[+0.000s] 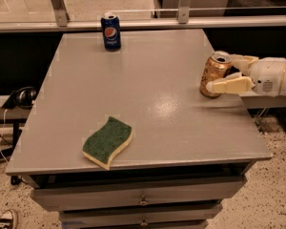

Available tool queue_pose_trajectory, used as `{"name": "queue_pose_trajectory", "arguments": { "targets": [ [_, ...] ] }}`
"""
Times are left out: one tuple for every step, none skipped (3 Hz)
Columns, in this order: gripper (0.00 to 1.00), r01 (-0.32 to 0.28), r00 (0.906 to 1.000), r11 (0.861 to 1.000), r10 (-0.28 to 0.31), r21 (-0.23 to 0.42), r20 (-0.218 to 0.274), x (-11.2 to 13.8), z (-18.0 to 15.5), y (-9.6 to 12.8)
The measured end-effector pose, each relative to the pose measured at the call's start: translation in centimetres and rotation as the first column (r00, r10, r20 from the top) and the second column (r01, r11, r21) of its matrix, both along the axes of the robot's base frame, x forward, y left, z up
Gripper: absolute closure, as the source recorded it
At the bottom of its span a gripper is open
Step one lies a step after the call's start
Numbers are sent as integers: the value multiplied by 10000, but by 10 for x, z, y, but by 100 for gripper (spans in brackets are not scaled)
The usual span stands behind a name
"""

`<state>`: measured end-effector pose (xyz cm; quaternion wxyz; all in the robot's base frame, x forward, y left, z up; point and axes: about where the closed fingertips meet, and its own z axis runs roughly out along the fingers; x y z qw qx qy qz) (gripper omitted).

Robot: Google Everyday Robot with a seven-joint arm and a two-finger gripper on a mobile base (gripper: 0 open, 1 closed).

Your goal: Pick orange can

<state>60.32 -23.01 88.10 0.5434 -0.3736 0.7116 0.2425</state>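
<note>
At the far left, below the surface's edge, a dark pair of headphones (20, 97) lies on a low shelf. The surface (157, 66) itself is a flat, smooth grey top with a faint sheen near its middle, set over grey drawers (143, 200) with small knobs. On its front left part lies a sponge (108, 142), wavy in outline, with a rough dark green top and a soft yellow layer beneath. Near the back edge, left of centre, a blue can (111, 31) stands upright, a shiny metal cylinder with a round red, white and blue logo. The orange can (213, 75) stands upright near the right edge, well apart from the blue one; it is a golden-orange metal cylinder with dark script and a silver top. The gripper (220, 73) reaches in from the right at can height, smooth cream plastic on a rounded white wrist. It is spread wide, with one finger crossing in front of the orange can's lower half and the other just behind its top, so the can sits between them; whether either one presses on it cannot be told.
</note>
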Motion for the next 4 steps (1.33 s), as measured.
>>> {"name": "queue_pose_trajectory", "arguments": {
  "targets": [
    [41,14,9999,10000,-15,44,166,1,1,-2],
    [65,-67,9992,9998,60,171,387,2,13,2],
    [87,-115,9977,9995,94,301,676,6,32,6],
    [100,141,9955,9987,-186,485,933,11,66,7]
  ]
}}
